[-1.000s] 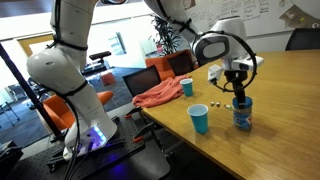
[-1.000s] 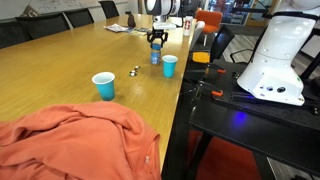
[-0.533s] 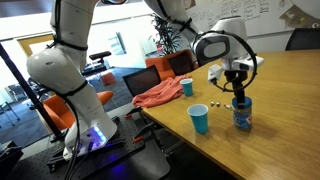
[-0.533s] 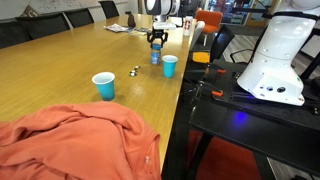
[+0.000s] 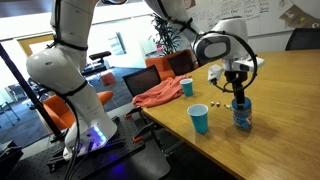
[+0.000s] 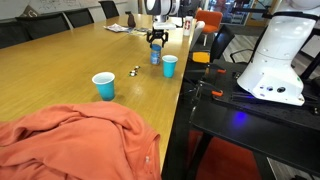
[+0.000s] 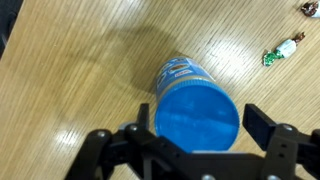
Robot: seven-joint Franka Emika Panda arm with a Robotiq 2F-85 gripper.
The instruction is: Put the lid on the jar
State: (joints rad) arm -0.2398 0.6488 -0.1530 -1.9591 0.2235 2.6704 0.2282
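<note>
The flat round bright-blue plastic lid (image 7: 198, 118) lies on top of the small clear jar with tan contents and a blue band (image 7: 177, 70). In the wrist view it covers the mouth squarely, with no edge visibly hanging over. Whether it is pressed fully home or only resting there cannot be judged from above, and the exterior views are too small to settle it.

The jar stands upright on the long wooden table (image 5: 290, 90), near the table's edge in an exterior view (image 6: 156, 56). The black Robotiq gripper (image 5: 238, 97) hangs straight above it, pointing down. Its jaws are spread wider than the lid, with a dark finger (image 7: 262, 128) on each side and bare wood showing in the gap on the right, so it grips nothing. That posture suits a lid just set down: the fingers straddle the rim, so a straight lift would clear it without dragging it off.

The task looks essentially finished. The risk left is a finger clipping the rim on the way up and tipping the light jar.

Further out are two blue plastic cups, one just beside the jar (image 5: 199, 119) and one farther along (image 5: 187, 87). A few small wrapped trinkets (image 7: 282, 52) lie between them, and a crumpled salmon-orange cloth (image 6: 70, 140) sits well apart.
</note>
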